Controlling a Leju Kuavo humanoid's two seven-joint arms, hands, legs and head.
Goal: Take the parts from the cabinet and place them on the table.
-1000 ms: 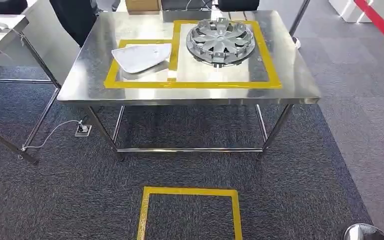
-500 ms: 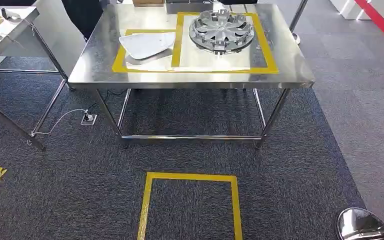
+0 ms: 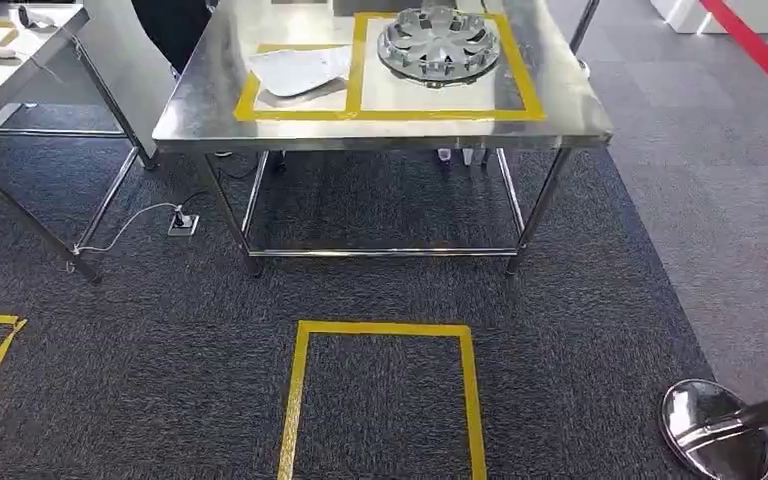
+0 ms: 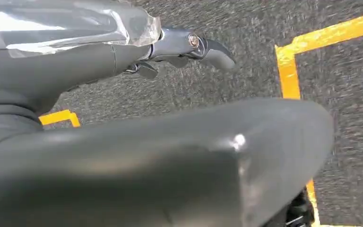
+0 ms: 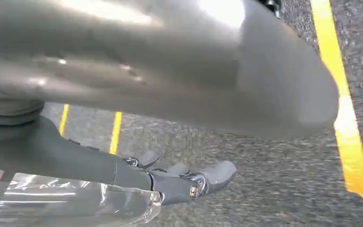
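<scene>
My view has slid back from the shiny steel table (image 3: 210,125), so I am retreating. The grey spoked wheel cover (image 3: 438,44) and flat white panel (image 3: 300,70) lie inside its far yellow tape; this delivery looks done. My left hand (image 4: 179,47) and right hand (image 5: 179,179) hang with fingers loose, holding nothing.

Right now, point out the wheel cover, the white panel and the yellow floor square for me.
wheel cover (image 3: 438,44): head view, on its centre hub.
white panel (image 3: 301,70): head view, middle of its flat face.
yellow floor square (image 3: 384,328): head view, on its far tape edge.
</scene>
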